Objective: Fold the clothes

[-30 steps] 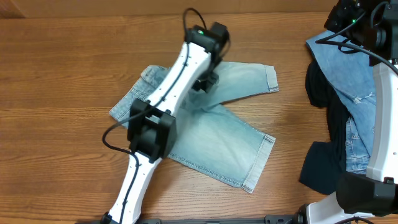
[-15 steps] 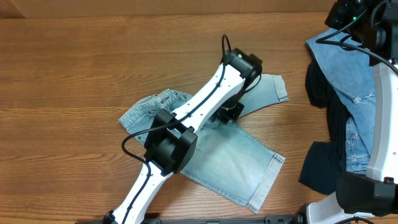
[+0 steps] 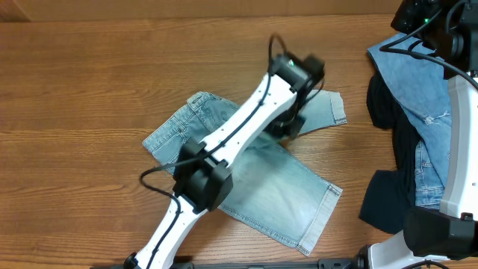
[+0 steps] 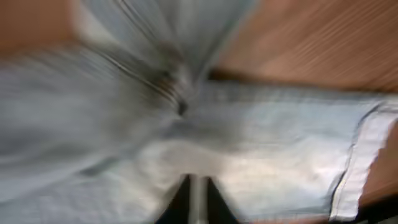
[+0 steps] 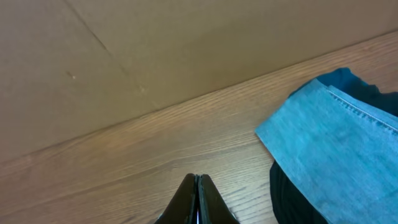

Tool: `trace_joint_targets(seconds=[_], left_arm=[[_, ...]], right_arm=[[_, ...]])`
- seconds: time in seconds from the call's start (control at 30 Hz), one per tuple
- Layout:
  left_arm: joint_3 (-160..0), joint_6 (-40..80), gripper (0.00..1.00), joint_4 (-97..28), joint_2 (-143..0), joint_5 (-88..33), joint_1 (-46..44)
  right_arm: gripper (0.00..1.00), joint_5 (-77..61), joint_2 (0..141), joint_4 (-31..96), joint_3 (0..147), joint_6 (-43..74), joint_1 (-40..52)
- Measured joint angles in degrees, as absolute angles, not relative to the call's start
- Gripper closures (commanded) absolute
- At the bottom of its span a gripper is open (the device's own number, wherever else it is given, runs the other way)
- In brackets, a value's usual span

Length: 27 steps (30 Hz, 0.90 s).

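The pale light-blue jean shorts [image 3: 276,179] lie spread in the middle of the table, with the waistband at the left, one leg [image 3: 328,108] pointing to the back right and the other leg to the front right. My left gripper [image 3: 290,125] is above the shorts where the two legs meet. In the blurred left wrist view its fingers [image 4: 194,196] are close together with a pale strip of denim [image 4: 249,162] between them. My right gripper [image 5: 196,190] is shut and empty above bare wood at the far right back, beside the mid-blue jeans [image 5: 336,130].
A pile at the right edge holds mid-blue ripped jeans [image 3: 418,90] over a dark navy garment [image 3: 388,202]. The right arm [image 3: 459,112] stands over this pile. A cardboard wall [image 5: 186,43] runs along the back of the wooden table [image 3: 89,90].
The left gripper dragged the shorts to the right, then moved slightly towards the back. The waistband has opened out to the left. The right arm has not moved.
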<state>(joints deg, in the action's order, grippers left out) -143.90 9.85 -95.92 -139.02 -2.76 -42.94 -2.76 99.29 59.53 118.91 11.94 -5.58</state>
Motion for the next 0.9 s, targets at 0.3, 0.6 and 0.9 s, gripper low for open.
trace_joint_targets(seconds=[0.3, 0.6, 0.9], left_arm=[[-156.83, -2.96, 0.27, -87.83, -135.28, -7.44, -18.65], [-155.79, -10.22, 0.18, -89.93, -153.01, -31.05, -6.02], [-155.54, -12.91, 0.28, -90.7, -157.75, -38.52, -12.03]], right_arm=[[0.96, -2.76, 99.29, 59.86, 118.91, 11.94, -5.58], [0.96, -2.76, 99.29, 60.03, 118.91, 11.97, -5.58], [0.96, -2.79, 99.29, 60.69, 118.91, 11.94, -5.58]])
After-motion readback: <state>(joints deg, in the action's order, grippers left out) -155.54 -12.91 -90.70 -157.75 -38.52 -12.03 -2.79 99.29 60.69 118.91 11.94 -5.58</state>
